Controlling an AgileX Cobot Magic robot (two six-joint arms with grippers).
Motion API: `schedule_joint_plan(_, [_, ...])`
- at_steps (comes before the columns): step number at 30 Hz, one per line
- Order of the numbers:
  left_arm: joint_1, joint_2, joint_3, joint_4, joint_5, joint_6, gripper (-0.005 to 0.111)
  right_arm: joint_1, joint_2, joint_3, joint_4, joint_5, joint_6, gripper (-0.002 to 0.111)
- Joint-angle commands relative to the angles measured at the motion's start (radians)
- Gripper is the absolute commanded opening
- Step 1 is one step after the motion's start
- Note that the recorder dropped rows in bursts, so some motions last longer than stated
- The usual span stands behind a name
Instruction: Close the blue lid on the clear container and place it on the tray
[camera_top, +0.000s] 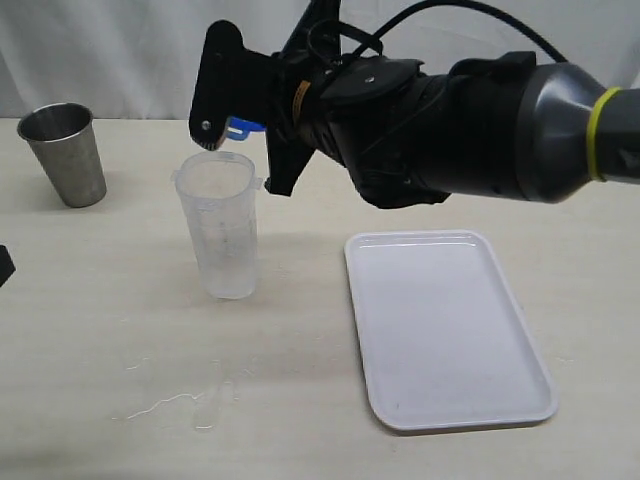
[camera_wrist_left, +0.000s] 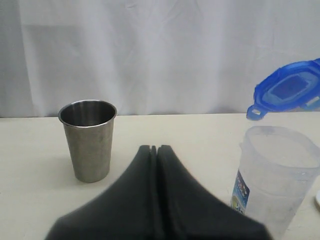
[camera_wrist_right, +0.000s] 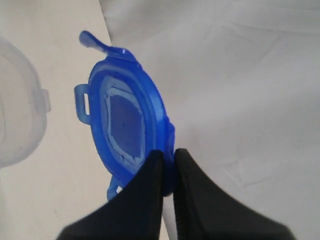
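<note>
The blue lid (camera_top: 243, 127) hangs tilted on edge just above the far rim of the clear container (camera_top: 222, 225), which stands upright and uncovered on the table. My right gripper (camera_top: 240, 140) is shut on the lid's rim (camera_wrist_right: 125, 120), its fingertips (camera_wrist_right: 169, 155) pinching one edge, with the container's mouth (camera_wrist_right: 17, 120) off to the side below. The white tray (camera_top: 445, 330) lies flat to the right of the container. My left gripper (camera_wrist_left: 155, 148) is shut on nothing, low near the table; the container (camera_wrist_left: 275, 180) and the lid (camera_wrist_left: 288, 90) show to its right.
A metal cup (camera_top: 65, 152) stands upright at the back left, also seen ahead of the left gripper (camera_wrist_left: 89, 137). A white curtain backs the table. A sliver of the left arm (camera_top: 4, 264) shows at the left edge.
</note>
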Motion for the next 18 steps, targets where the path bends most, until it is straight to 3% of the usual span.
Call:
schedule_joint_plan(1, [-0.002, -0.003, 0.004, 0.001, -0.011, -0.011, 0.0, 0.018, -0.02, 0.023, 0.016, 0.013, 0.005, 0.004])
schedule_joint_plan(18, [-0.002, -0.003, 0.004, 0.003, -0.007, -0.011, 0.0, 0.111, -0.028, 0.023, 0.012, 0.123, -0.006, 0.004])
